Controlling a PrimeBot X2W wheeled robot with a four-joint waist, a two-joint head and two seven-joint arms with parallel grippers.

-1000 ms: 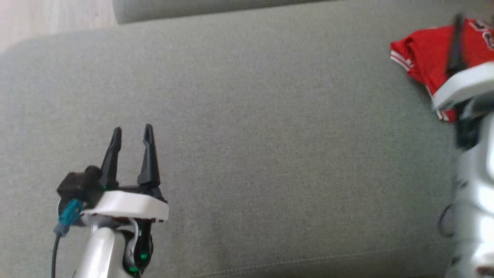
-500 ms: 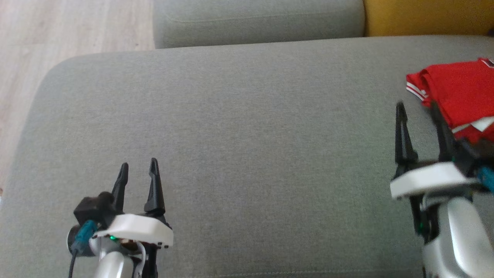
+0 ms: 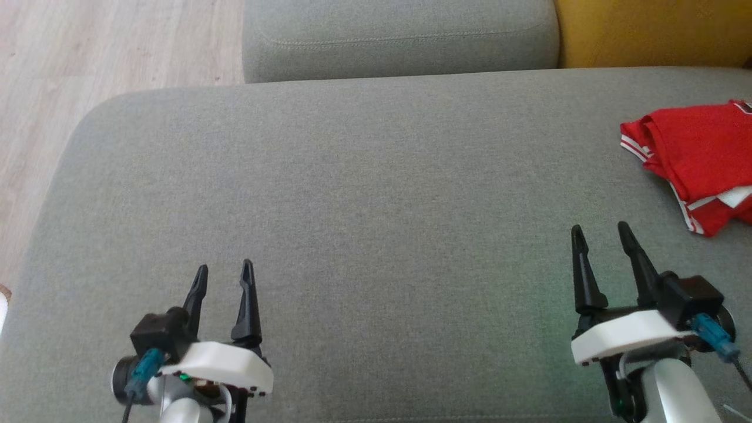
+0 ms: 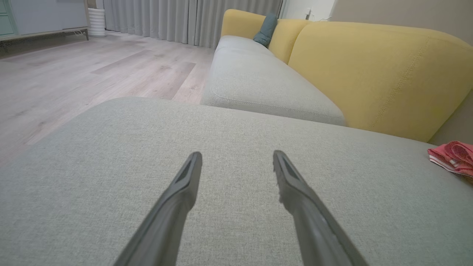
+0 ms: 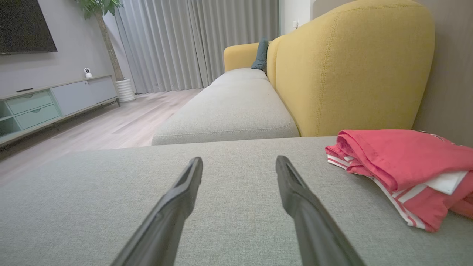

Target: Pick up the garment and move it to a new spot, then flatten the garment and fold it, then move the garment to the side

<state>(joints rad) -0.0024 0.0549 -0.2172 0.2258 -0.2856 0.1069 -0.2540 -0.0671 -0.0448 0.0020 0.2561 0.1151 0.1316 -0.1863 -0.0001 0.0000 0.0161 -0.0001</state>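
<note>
The garment [image 3: 696, 155] is a red shirt with white striped trim, folded in a loose stack at the far right of the grey sofa cushion [image 3: 376, 235]. It also lies at right in the right wrist view [image 5: 402, 166] and as a small red patch in the left wrist view [image 4: 452, 157]. My right gripper [image 3: 600, 235] stands open over the cushion, below and left of the garment, apart from it. My left gripper [image 3: 224, 271] is open at lower left, empty, far from the garment.
A second grey seat cushion [image 3: 399, 35] adjoins at the back, with a yellow backrest [image 3: 652, 29] beside it. Wooden floor [image 3: 88, 70] lies past the cushion's left edge. A low TV cabinet [image 5: 48, 103] and curtains [image 5: 196, 40] stand across the room.
The head camera has swung and tilted, so the picture shifted. My right gripper has drawn back from over the garment to the cushion at lower right. The garment lies still.
</note>
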